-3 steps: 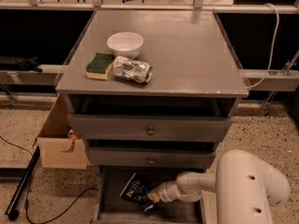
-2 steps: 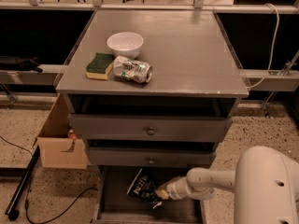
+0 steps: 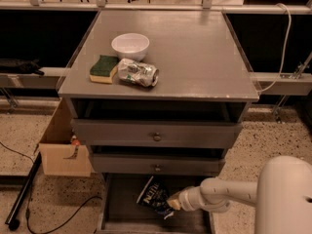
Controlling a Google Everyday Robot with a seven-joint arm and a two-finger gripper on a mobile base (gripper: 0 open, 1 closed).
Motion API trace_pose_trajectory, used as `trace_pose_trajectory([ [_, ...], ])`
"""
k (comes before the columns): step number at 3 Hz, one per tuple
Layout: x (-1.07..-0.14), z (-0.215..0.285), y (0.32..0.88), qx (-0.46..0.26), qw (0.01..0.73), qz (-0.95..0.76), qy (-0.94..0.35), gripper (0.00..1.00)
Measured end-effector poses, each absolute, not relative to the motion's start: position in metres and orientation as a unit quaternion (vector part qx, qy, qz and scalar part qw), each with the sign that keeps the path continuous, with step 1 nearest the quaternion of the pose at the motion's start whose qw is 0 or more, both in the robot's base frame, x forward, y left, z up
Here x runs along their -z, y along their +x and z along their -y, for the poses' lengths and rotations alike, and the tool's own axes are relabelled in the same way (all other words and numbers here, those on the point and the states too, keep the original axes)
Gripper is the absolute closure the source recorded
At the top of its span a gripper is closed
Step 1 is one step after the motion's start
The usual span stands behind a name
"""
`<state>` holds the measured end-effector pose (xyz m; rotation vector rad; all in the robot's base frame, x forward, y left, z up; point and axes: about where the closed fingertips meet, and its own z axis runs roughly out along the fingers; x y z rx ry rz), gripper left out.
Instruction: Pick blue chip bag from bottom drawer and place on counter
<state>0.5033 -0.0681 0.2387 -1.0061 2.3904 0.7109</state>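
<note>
So the arm (image 3: 229,193) swung right since a second ago and the bag (image 3: 154,195) came along, now tilted in the middle of the drawer (image 3: 121,201). The gripper (image 3: 172,204) touches the bag's lower right edge; can't tell if it's clamped on.

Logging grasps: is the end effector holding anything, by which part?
Cannot be told. The end effector meets the lower right edge of the crinkled navy foil chip bag in the grey bottom drawer.

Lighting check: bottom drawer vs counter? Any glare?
Camera view: counter evenly lit, mild sheen near its far edge; bottom drawer in shadow, blue chip bag shows mainly by its white lettering; hand sits at the bag's right edge, inside that shadow.
</note>
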Motion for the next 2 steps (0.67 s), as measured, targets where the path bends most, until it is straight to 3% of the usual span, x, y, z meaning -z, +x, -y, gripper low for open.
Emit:
trace_pose_trajectory([
  [2,-0.299,0.129,0.463,-0.216,0.274,-0.869,-0.351,1.0],
])
